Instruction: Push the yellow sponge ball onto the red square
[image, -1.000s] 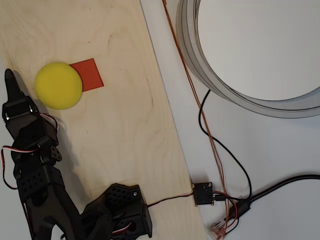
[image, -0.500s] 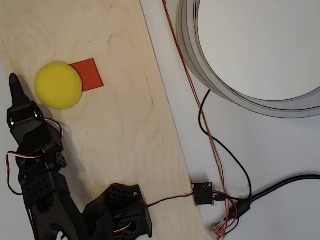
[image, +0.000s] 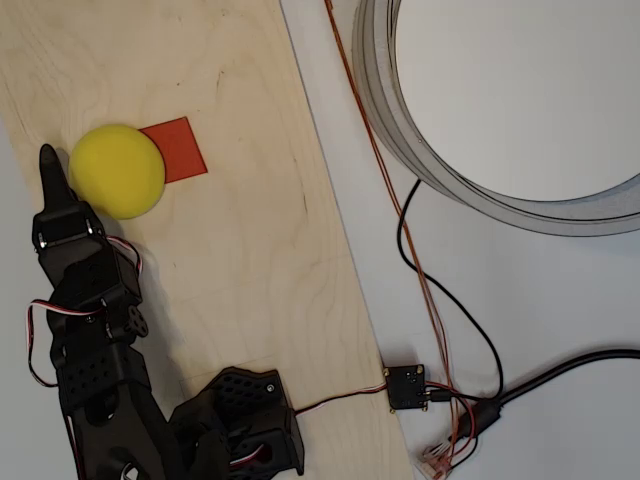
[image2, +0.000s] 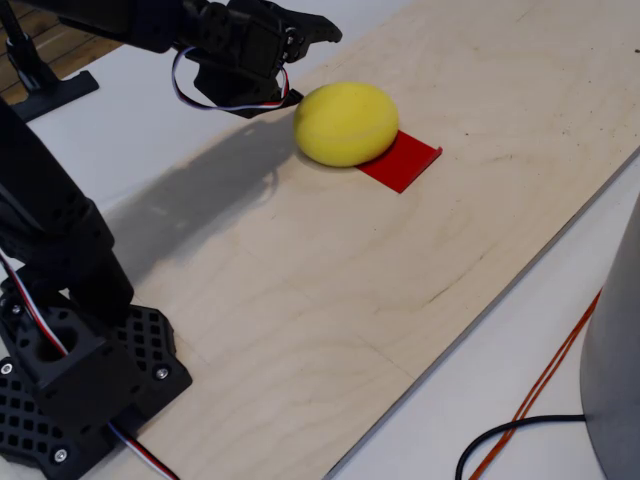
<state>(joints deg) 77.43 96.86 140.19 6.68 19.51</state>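
Overhead view: the yellow sponge ball (image: 117, 171) rests on a pale wooden board (image: 230, 260) that lies on the white counter (image: 520, 320). The ball covers the left edge of the red square (image: 178, 149), most of which shows to the ball's upper right. The black tool (image: 49, 172) points up the picture, its tip just beside the ball's left side; whether it touches cannot be told. Its fingers appear as one narrow point, but stand part open with nothing between them. The arm's base (image: 240, 420) stands at the board's lower edge. A large grey ring (image: 400, 120) lies on the counter at upper right, with an orange wire (image: 390, 190) and a black cable (image: 450, 300) running down to a small black module (image: 407, 387).

Fixed view: the ball (image2: 346, 123) sits on the board (image2: 400, 280) and overlaps the far-left part of the red square (image2: 403, 160), which extends to its right. The tool (image2: 318, 28) hangs above and behind the ball, at its upper left, its fingers part open, with red, white and black wires looping below its body. The arm's base (image2: 80, 385) stands at lower left.
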